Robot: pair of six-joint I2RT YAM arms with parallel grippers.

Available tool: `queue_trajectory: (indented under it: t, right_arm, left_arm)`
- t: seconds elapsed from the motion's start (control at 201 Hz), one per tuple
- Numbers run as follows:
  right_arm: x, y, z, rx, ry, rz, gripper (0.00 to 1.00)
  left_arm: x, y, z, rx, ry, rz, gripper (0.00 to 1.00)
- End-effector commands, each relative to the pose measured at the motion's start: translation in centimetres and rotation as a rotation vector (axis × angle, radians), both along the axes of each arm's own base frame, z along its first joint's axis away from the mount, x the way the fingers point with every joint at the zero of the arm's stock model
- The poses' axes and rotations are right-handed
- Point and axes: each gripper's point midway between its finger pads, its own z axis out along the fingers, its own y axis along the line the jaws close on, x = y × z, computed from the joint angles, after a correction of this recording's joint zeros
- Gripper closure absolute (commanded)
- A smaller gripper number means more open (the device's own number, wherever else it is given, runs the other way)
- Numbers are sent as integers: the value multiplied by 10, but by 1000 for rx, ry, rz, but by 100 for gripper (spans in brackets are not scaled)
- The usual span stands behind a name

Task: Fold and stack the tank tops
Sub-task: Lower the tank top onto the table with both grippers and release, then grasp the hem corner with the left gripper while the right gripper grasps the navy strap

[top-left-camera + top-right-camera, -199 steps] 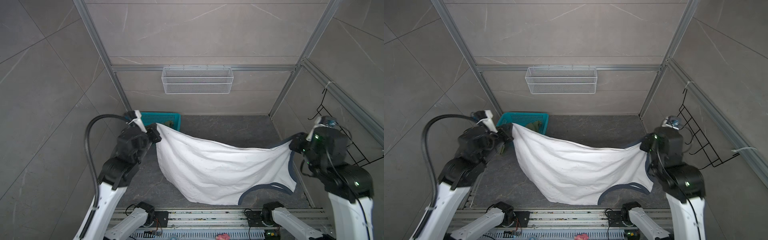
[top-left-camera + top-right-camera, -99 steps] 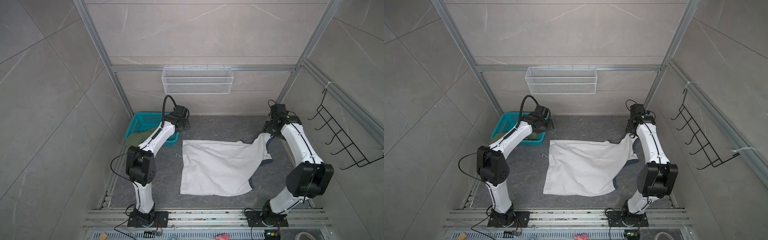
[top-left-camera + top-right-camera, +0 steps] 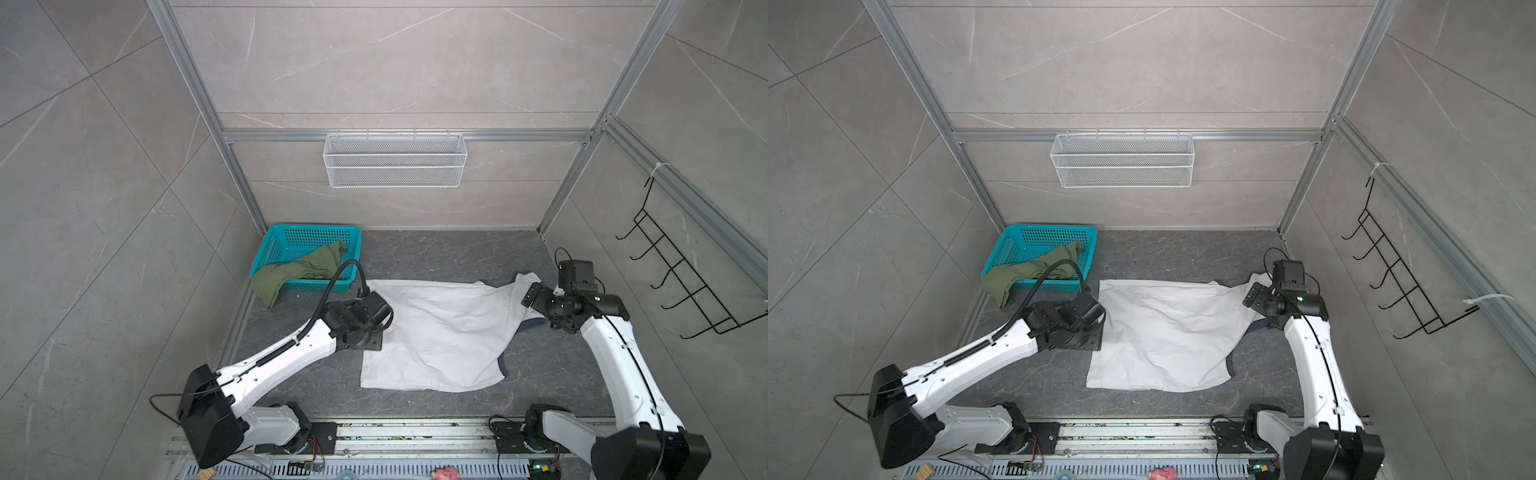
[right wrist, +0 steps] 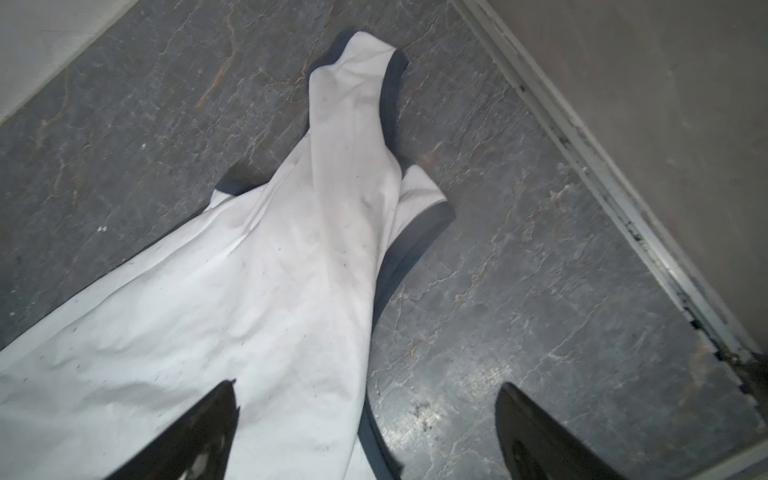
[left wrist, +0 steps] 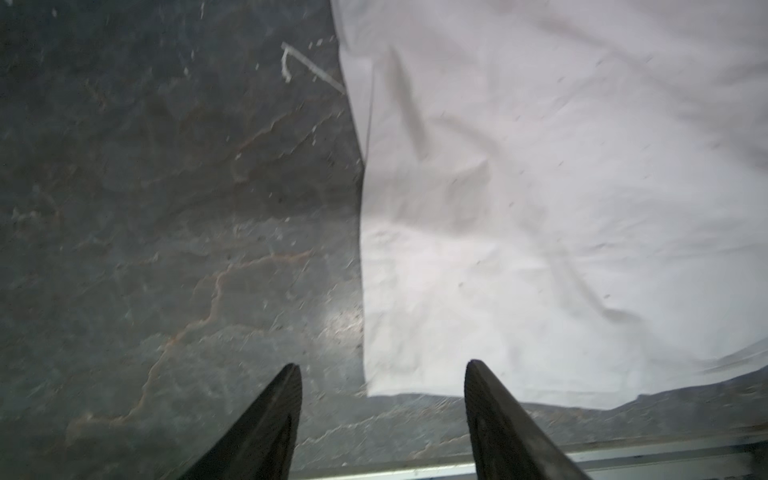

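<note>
Robot lab test cell: aluminium frame, grey tile panels, wire shelf on wall far beyond jaws, arm-mounting rail behind them

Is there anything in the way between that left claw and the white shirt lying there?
Nothing visible. The left gripper is open just above the edge of the white tank top, with only dark tabletop beside it; the teal basket sits apart.
</note>
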Motion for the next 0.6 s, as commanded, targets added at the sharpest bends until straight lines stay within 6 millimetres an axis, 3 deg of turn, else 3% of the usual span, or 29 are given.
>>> queue_trajectory:
  t: [0.0, 0.264, 0.592]
  right_arm:
    - [-14, 17, -14, 83, 20, 28, 4]
    - [-23, 16, -34, 84, 62, 15, 5]
    - [-28, 14, -43, 82, 77, -6, 5]
  left_arm:
    - [-30, 11, -23, -67, 99, 128, 41]
    - [-55, -4, -78, -193, 219, 169, 48]
    - [-62, -13, -112, -179, 273, 162, 57]
